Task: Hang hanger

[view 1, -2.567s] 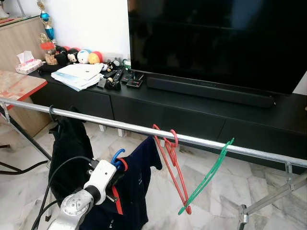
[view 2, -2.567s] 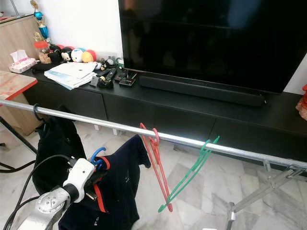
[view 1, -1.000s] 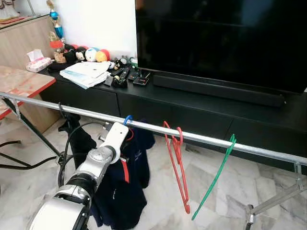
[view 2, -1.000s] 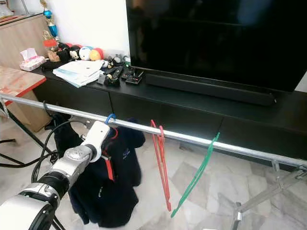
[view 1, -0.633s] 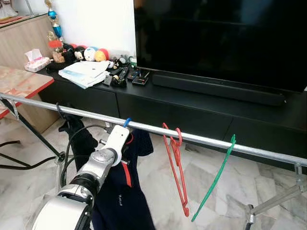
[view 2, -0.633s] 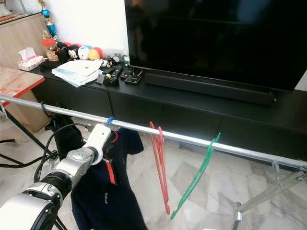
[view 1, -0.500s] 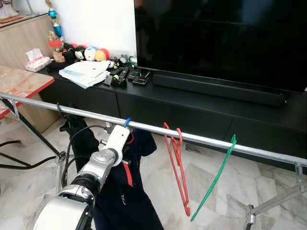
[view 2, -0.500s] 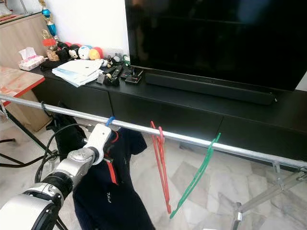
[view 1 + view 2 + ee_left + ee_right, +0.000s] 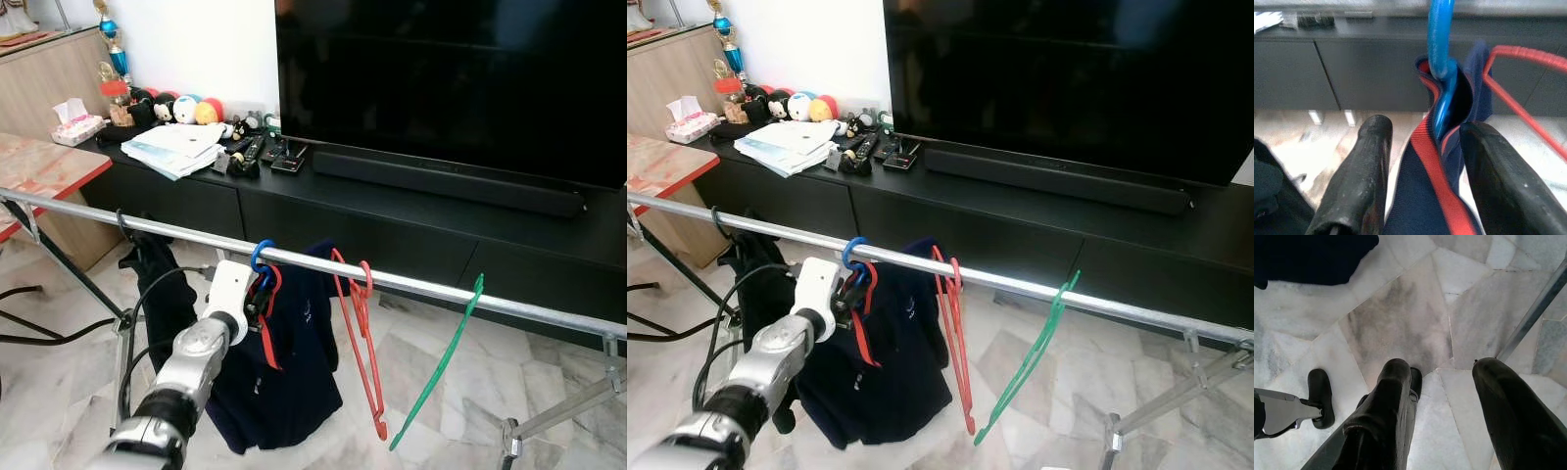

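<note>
Nearest, at about 7 o'clock in the head views, the silver left arm reaches up with the left gripper (image 9: 257,299) just under the long shiny metal rail (image 9: 411,285). Its jaws are parted, and in the wrist view the two matte black fingers (image 9: 1359,171) stand either side of the garment without pressing it, so nothing appears to be held. Between them hangs the smooth blue plastic hanger (image 9: 1440,63), its curved hook already over the rail near the picture's centre, carrying a soft navy shirt with a red-trimmed collar (image 9: 294,382) that droops in loose folds.

The hanging step looks essentially complete; the next move probably calls for drawing the jaws back and down without snagging the collar or nudging the hook off the round bar.

The right gripper (image 9: 1442,396) hangs idle over the glossy grey-veined marble floor (image 9: 1400,323), jaws apart and empty.

Just beyond, at 3 o'clock of the shirt, thin red wire-like hangers (image 9: 361,333) dangle bare, and farther along, a slim green plastic hanger (image 9: 441,367) is tilted on the rail. At 9 o'clock hangs a dark garment (image 9: 162,289).

Farthest, at 12 o'clock, a low matte black cabinet surface (image 9: 411,201) bears a large dark television screen (image 9: 451,88).
</note>
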`<state>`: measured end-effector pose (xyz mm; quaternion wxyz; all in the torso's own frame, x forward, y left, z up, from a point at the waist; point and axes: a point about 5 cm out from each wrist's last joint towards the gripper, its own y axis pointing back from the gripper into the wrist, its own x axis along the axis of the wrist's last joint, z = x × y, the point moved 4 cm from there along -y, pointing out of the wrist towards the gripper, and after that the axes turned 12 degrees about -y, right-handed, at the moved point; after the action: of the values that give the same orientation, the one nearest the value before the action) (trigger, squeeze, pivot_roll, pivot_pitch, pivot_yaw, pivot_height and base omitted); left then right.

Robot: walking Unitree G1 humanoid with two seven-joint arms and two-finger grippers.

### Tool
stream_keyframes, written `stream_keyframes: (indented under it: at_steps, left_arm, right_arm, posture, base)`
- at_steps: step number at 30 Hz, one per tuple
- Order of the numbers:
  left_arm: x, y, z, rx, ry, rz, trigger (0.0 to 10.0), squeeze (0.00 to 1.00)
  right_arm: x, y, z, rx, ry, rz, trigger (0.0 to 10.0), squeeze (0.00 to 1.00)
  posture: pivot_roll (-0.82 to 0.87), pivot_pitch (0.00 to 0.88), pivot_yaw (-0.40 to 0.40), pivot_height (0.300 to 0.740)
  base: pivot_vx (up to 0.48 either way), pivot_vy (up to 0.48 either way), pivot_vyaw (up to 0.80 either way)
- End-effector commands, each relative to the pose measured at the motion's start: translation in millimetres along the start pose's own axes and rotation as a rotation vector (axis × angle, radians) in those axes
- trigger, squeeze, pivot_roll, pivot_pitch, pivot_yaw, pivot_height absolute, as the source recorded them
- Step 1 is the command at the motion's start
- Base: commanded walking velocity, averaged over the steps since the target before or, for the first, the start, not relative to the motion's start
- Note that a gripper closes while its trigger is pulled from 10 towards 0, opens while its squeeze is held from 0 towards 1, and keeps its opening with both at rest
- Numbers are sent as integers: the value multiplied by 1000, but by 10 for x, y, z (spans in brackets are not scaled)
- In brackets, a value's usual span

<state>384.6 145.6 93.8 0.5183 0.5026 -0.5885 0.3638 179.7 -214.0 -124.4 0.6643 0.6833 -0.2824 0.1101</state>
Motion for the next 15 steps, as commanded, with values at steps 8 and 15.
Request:
stream_keyframes:
  at_steps: [8,15]
  left_arm:
    - [-317,663,-248,112,-47,-15,10000,0]
    - [-1224,1307,-304,70,-87,-384,10000,0]
  right_arm:
    - [-52,3,-19,6,-12,-14,10000,0]
    - [-61,0,-42,11,-9,-18,10000,0]
  posture:
    - [48,28,33,740]
    - [60,12,37,740]
  base:
    - [0,0,0]
    - [0,0,0]
